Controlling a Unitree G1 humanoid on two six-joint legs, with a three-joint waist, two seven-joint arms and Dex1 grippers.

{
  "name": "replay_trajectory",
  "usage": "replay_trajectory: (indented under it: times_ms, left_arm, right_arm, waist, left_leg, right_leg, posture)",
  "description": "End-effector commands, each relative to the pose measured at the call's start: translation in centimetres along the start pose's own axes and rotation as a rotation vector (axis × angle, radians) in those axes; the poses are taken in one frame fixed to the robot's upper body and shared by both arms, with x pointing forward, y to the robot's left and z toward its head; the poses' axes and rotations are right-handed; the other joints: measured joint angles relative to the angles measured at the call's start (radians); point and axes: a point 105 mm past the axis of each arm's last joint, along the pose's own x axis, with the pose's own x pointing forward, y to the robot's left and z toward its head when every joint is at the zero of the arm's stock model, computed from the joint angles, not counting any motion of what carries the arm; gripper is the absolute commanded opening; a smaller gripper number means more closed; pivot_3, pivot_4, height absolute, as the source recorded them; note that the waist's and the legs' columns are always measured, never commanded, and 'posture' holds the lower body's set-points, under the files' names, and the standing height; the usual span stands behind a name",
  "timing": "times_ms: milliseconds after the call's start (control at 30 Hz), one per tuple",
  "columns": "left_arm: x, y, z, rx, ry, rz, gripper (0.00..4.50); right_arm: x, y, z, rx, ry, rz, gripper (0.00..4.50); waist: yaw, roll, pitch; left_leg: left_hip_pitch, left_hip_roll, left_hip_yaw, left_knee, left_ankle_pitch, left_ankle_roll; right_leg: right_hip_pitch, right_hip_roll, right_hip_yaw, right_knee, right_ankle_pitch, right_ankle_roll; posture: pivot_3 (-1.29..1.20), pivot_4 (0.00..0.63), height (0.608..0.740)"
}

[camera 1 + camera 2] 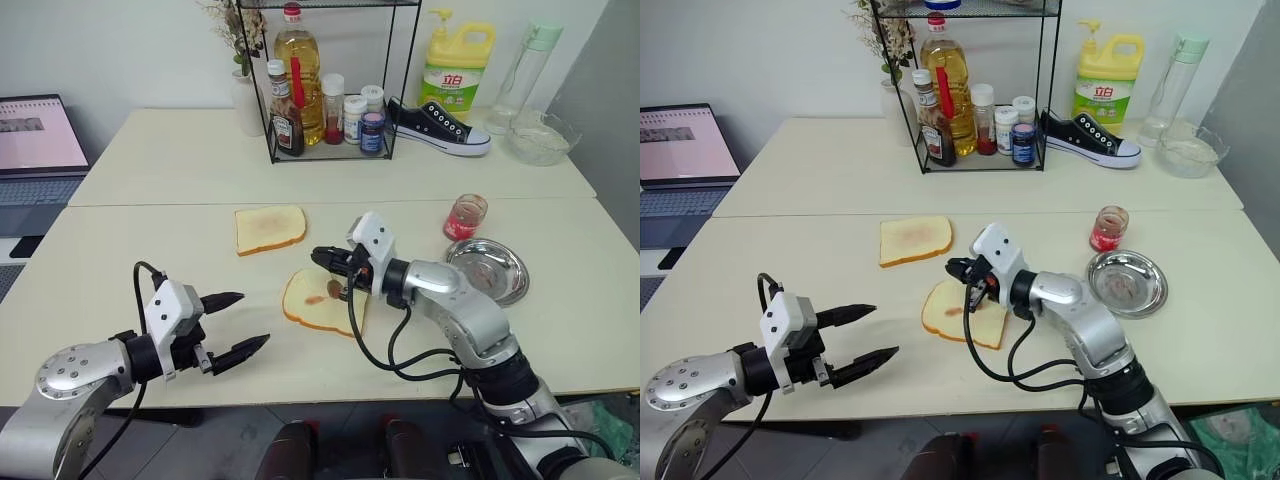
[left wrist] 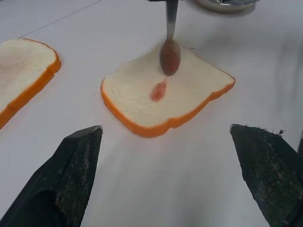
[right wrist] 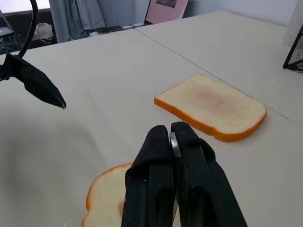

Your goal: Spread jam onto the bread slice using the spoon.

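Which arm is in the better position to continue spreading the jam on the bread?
The right. Its end effector is shut on the spoon, whose bowl hangs over the bread slice by the jam smear. The left end effector is open, empty and beside the slice.

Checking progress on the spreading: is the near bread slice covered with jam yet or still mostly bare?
Mostly bare. The bread slice carries just one small jam smear near its middle, below the spoon.

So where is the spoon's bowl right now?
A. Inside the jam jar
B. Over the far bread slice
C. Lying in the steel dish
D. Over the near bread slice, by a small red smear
D: the spoon hangs bowl-down over the bread slice, just beside the jam smear.
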Motion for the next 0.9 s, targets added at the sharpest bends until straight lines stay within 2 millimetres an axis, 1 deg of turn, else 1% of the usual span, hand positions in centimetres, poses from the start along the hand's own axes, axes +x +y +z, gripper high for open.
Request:
replay_trajectory:
  times_ms: [33, 133, 200, 267, 300, 367, 500, 600, 733, 800, 900]
  left_arm:
    - [0.0, 0.2, 0.7, 0.05, -0.013, -0.007, 4.5]
    - [0.0, 0.3, 0.7, 0.053, -0.015, -0.009, 4.5]
    - [0.1, 0.4, 0.8, 0.055, -0.017, -0.007, 4.5]
    - [0.1, 0.4, 0.8, 0.055, -0.017, -0.009, 4.5]
    - [0.1, 0.4, 0.8, 0.056, -0.017, -0.01, 4.5]
    - [0.1, 0.4, 0.8, 0.056, -0.016, -0.012, 4.5]
    - [0.2, 0.4, 0.8, 0.058, -0.017, -0.013, 4.5]
    - [0.2, 0.4, 0.8, 0.058, -0.015, -0.013, 4.5]
    - [0.2, 0.3, 0.8, 0.058, -0.014, -0.013, 4.5]
    - [0.2, 0.2, 0.8, 0.059, -0.014, -0.015, 4.5]
    - [0.3, 0.3, 0.8, 0.06, -0.015, -0.015, 4.5]
  right_arm:
    - [-0.9, -0.4, 1.5, -0.034, -0.041, -0.013, 0.02]
    - [-1.1, -1.0, 2.0, -0.025, -0.052, -0.028, 0.02]
    - [-0.9, -1.7, 3.0, 0.087, -0.101, -0.058, 0.02]
    - [-0.3, -2.6, 3.7, 0.328, -0.165, -0.094, 0.02]
    - [0.1, -2.6, 3.6, 0.429, -0.176, -0.09, 0.02]
    - [0.7, -2.6, 2.7, 0.577, -0.162, -0.084, 0.02]
    - [1.9, -2.2, 0.6, 0.732, -0.105, -0.072, 0.02]
    - [2.6, -1.9, -0.3, 0.791, -0.08, -0.069, 0.02]
    - [3.4, -1.6, -1.5, 0.823, -0.051, -0.084, 0.02]
    - [3.7, -1.8, -2.2, 0.855, -0.041, -0.11, 0.02]
    - [4.0, -2.3, -2.6, 0.897, -0.045, -0.138, 0.02]
  waist:
    - [0.0, 0.0, 0.0]
    - [0.0, 0.0, 0.0]
    - [0.0, 0.0, 0.0]
    - [-0.001, 0.0, 0.0]
    - [-0.002, 0.0, 0.0]
    - [-0.003, 0.0, 0.0]
    - [-0.001, 0.0, 0.0]
    - [-0.002, 0.0, 0.0]
    - [-0.003, 0.0, 0.0]
    - [-0.004, 0.0, 0.0]
    - [-0.004, 0.0, 0.0]
  left_leg:
    - [0.0, 0.0, 0.0, 0.0, 0.0, 0.0]
    - [0.0, 0.0, 0.0, 0.0, 0.0, 0.0]
    - [0.0, 0.0, 0.0, 0.0, 0.0, 0.0]
    - [0.0, 0.001, 0.0, 0.0, 0.0, 0.0]
    - [0.0, 0.002, 0.0, 0.0, 0.0, 0.0]
    - [0.0, 0.003, 0.0, -0.001, 0.0, 0.0]
    - [0.0, 0.002, 0.001, -0.001, 0.0, 0.0]
    - [0.0, 0.002, 0.001, -0.001, 0.0, 0.0]
    - [0.0, 0.002, 0.001, -0.001, 0.0, 0.0]
    - [0.0, 0.002, 0.001, -0.001, 0.0, 0.0]
    - [0.001, 0.002, 0.001, -0.001, 0.0, 0.0]
  right_leg:
    - [0.0, 0.0, 0.0, 0.0, 0.0, 0.0]
    - [0.0, 0.0, 0.0, 0.0, 0.0, 0.0]
    - [0.0, 0.0, 0.0, 0.0, 0.0, 0.0]
    - [0.0, 0.0, 0.001, 0.0, 0.0, 0.0]
    - [0.0, 0.0, 0.001, 0.0, 0.0, 0.0]
    - [-0.001, 0.0, 0.001, 0.0, 0.0, -0.001]
    - [-0.001, 0.0, 0.001, 0.0, 0.0, -0.001]
    - [-0.001, 0.0, 0.001, 0.0, 0.0, -0.001]
    - [-0.001, 0.001, 0.001, 0.0, 0.0, -0.001]
    - [-0.001, 0.001, 0.001, 0.0, 0.0, -0.001]
    - [-0.001, 0.001, 0.001, 0.0, 0.0, -0.001]
  posture:
    - [0.0, 0.15, 0.74]
    - [0.0, 0.15, 0.74]
    - [0.0, 0.15, 0.74]
    - [0.0, 0.15, 0.74]
    - [0.0, 0.15, 0.74]
    - [0.0, 0.15, 0.74]
    - [0.0, 0.15, 0.74]
    - [0.0, 0.15, 0.74]
    - [0.0, 0.15, 0.74]
    - [0.0, 0.15, 0.74]
    - [0.0, 0.15, 0.74]
